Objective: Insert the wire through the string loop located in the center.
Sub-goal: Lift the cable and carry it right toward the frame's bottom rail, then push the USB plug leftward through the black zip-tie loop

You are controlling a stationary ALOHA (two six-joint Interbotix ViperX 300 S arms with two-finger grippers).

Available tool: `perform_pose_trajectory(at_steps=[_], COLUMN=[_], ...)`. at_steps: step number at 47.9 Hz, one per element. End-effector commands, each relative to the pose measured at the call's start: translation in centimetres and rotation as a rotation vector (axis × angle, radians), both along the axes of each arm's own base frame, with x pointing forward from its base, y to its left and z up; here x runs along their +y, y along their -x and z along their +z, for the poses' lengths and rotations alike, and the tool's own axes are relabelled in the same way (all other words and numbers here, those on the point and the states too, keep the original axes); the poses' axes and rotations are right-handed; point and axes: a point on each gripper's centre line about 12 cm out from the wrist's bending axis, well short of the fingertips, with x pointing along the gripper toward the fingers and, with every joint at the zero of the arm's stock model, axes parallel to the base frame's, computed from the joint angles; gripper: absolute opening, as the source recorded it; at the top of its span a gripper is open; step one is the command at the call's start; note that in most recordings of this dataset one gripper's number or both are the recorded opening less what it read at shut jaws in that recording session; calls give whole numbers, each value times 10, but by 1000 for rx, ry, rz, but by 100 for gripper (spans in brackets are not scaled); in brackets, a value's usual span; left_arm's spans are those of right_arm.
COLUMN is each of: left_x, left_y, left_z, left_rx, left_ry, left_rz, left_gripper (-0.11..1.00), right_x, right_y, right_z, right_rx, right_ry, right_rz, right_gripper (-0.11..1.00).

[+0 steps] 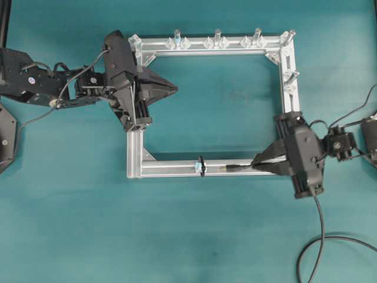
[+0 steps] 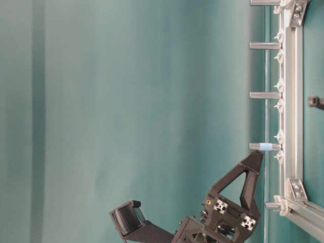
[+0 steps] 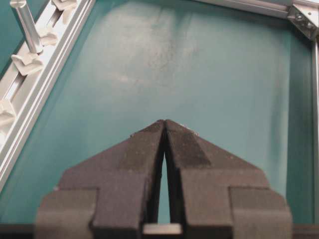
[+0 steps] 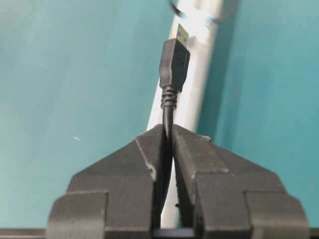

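Teal cloth (image 1: 194,236) underlies everything. Right gripper (image 1: 258,160) pinches the wire (image 4: 174,64) right of the string loop (image 1: 201,167), not yet threaded; left gripper (image 1: 174,88) sits closed, empty.

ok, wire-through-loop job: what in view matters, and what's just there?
In play:
- wire, pinched in the right fingers
- string loop on the frame's near bar

Just there:
- left gripper, shut, empty
- upright pegs
- rest of frame

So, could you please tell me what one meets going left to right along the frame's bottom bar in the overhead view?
Frame corner → string loop → wire plug → right gripper, shut on the wire.
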Motion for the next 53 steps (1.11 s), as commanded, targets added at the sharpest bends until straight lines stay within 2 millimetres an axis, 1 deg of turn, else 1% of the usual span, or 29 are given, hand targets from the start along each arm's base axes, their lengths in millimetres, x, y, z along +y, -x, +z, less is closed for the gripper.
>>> perform_pose_trajectory(at_steps=[1, 6, 53], left_x=[-1, -1, -1], left_y=[-2, -2, -3], left_z=[11, 11, 12], left_rx=[-34, -34, -38], left_ry=[-3, -3, -4], left_rz=[-3, -3, -3], left_gripper=[0, 0, 0], right_x=[-5, -8, -8], right_y=[1, 4, 4], right_z=[8, 7, 6], right_rx=[-27, -17, -14], right_ry=[-6, -10, -11], right_rz=[-21, -36, -37], right_gripper=[7, 7, 7])
